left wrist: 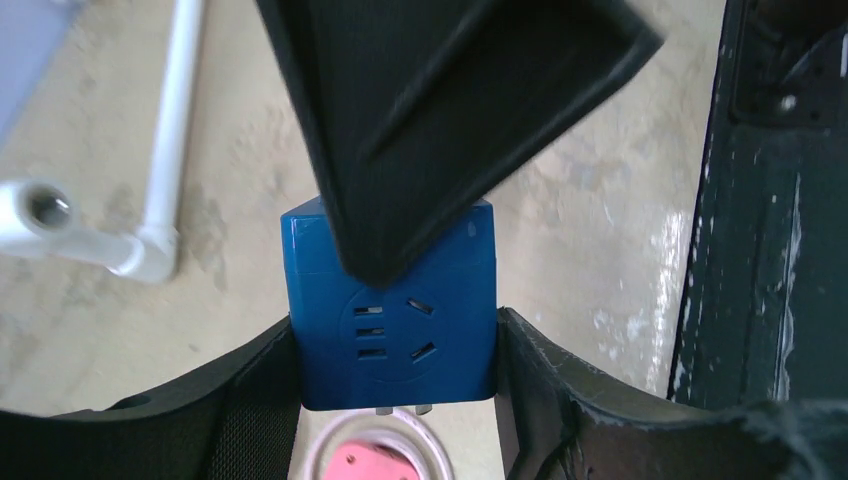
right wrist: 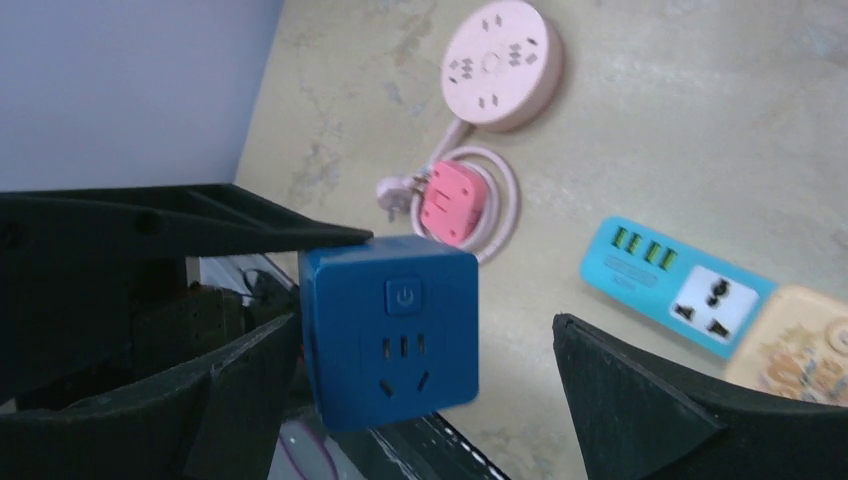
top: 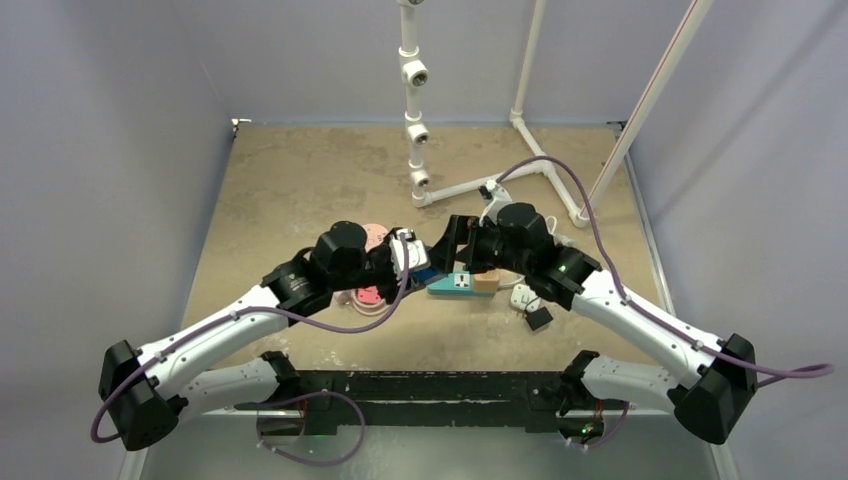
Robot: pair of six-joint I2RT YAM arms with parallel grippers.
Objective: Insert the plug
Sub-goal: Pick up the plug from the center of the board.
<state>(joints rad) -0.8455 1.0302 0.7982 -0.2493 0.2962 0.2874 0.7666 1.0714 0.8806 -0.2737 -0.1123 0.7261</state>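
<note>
The plug is a blue cube adapter (left wrist: pixel 395 330) with sockets on its faces and two metal prongs (left wrist: pixel 400 410) at its lower edge. My left gripper (left wrist: pixel 397 370) is shut on it, one finger pressed against each side, and holds it above the table. The same blue cube (right wrist: pixel 395 330) shows left of centre in the right wrist view. My right gripper (right wrist: pixel 425 325) is open around it, one finger close beside it and the other well apart. From above, both grippers meet mid-table, left (top: pixel 410 255) and right (top: pixel 455 245). A teal power strip (right wrist: pixel 680 285) lies on the table below.
A round pink socket hub (right wrist: pixel 500 60) and its pink plug (right wrist: pixel 447 200) with coiled cord lie to the left. A beige adapter (right wrist: pixel 800 340) sits at the teal strip's end. A white pipe frame (top: pixel 470 185) stands at the back. The black base rail (left wrist: pixel 770 200) runs along the near edge.
</note>
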